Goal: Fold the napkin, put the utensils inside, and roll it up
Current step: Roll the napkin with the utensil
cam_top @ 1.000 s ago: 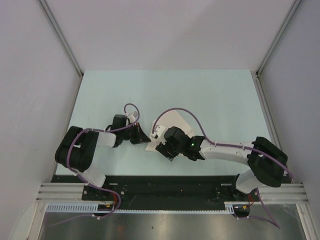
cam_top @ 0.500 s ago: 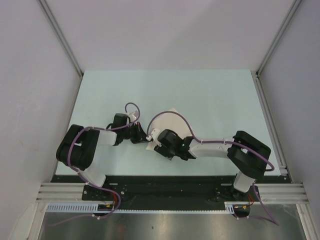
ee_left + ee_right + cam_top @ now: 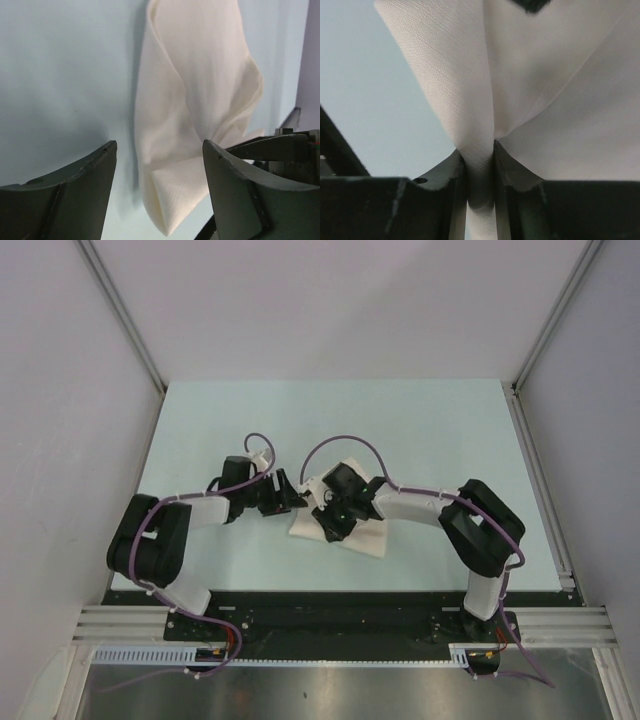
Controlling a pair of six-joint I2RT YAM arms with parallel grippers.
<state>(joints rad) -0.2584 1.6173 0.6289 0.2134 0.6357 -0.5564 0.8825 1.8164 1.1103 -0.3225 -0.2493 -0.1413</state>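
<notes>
The white napkin [image 3: 362,538] lies rumpled near the middle of the pale table, partly under my right gripper [image 3: 330,516]. In the right wrist view the right gripper [image 3: 480,172] is shut on a pinched fold of the napkin [image 3: 550,100], with cloth rising from between the jaws. My left gripper [image 3: 287,502] stands just left of the cloth. In the left wrist view the left gripper [image 3: 159,145] is open, and a folded corner of the napkin [image 3: 200,90] lies between and beyond its fingers [image 3: 75,190], touching neither. No utensils are in view.
White walls [image 3: 80,440] close in the pale table [image 3: 420,430] on three sides. A black rail [image 3: 330,615] with both arm bases runs along the near edge. Purple cables [image 3: 345,445] loop above the wrists.
My left gripper has opened and let go of the napkin. The right gripper has moved down onto the cloth and closed on a fold of it.
</notes>
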